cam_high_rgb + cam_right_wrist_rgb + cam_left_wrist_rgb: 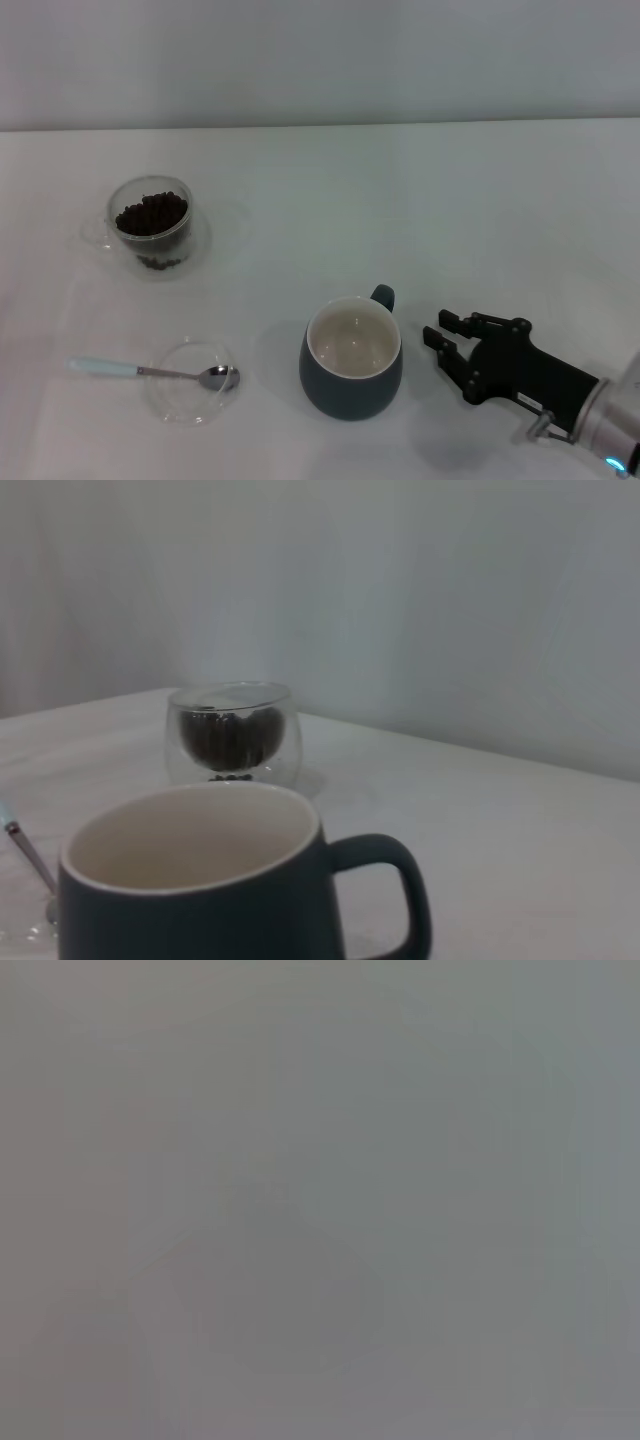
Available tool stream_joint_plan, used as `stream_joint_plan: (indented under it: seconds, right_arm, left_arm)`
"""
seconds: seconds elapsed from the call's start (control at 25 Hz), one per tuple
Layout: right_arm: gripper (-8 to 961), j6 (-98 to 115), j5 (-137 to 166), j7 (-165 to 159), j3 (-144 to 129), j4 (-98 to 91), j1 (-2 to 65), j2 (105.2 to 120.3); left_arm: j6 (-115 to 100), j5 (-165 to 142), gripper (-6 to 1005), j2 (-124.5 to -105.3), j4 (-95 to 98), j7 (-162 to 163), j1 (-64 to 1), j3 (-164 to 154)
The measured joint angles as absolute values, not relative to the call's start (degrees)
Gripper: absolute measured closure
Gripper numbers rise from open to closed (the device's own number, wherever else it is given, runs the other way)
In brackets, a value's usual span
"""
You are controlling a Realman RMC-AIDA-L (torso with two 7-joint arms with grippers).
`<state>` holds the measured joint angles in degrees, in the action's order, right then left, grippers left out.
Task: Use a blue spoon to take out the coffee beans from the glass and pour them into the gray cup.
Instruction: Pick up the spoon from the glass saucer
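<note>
Spoon work pending: my right claw is hovering released beside the gray cup; blue spoon, light and slippery, wants gripping mid-handle.

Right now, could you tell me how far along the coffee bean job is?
Nothing is done: the coffee beans sit in the glass and the gray cup is empty. The blue spoon lies untouched on a glass dish. The open right gripper is beside the cup.
</note>
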<state>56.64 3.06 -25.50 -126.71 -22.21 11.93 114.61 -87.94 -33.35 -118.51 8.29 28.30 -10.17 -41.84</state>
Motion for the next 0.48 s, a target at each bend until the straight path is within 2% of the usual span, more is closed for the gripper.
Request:
stream_joint_plan:
  seconds: [0.2, 0.48]
  right_arm:
    - [680, 63.5, 2.7, -28.1, -126.1, -19.1, 10.5, 113.39]
    - [679, 75.5, 2.6, -28.7, -118.4, -10.2, 9.9, 113.63]
  left_arm:
    - [-87.7, -33.4, 123, -118.45, 8.4, 28.3, -10.2, -42.0]
    - [-86.4, -34.2, 125, -118.36, 8.5, 28.4, -10.2, -42.2]
